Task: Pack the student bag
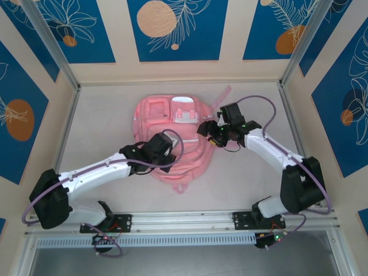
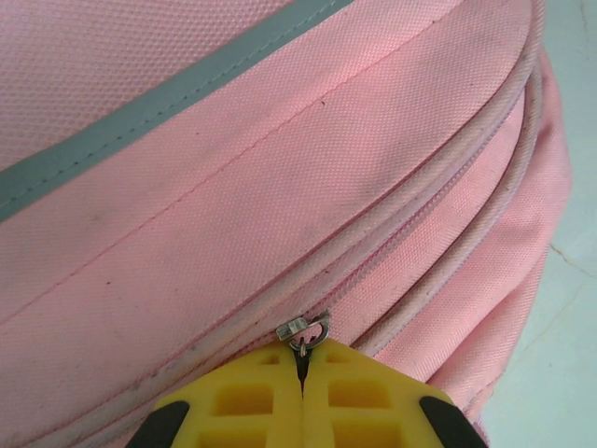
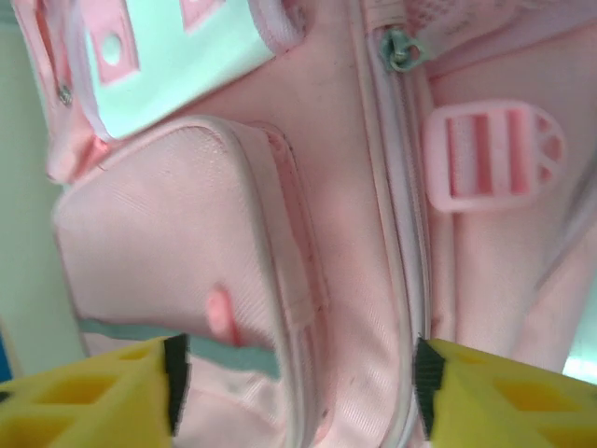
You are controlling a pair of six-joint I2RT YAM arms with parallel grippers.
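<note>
The student bag is a large pink backpack lying flat in the middle of the table. My left gripper rests on its lower left part. Close up, the yellow jaws of the left gripper are shut on a small metal zip pull, on a zip line of the bag that runs below a grey reflective strip. My right gripper hovers over the bag's right edge. In its wrist view the right gripper stands open, its fingers either side of a front pocket seam of the bag.
The pale table is boxed in by walls at the left, back and right, with a metal rail along the near edge. A pink strap buckle and a grey-green zip slider lie on the bag's right side. A strap trails toward the back right.
</note>
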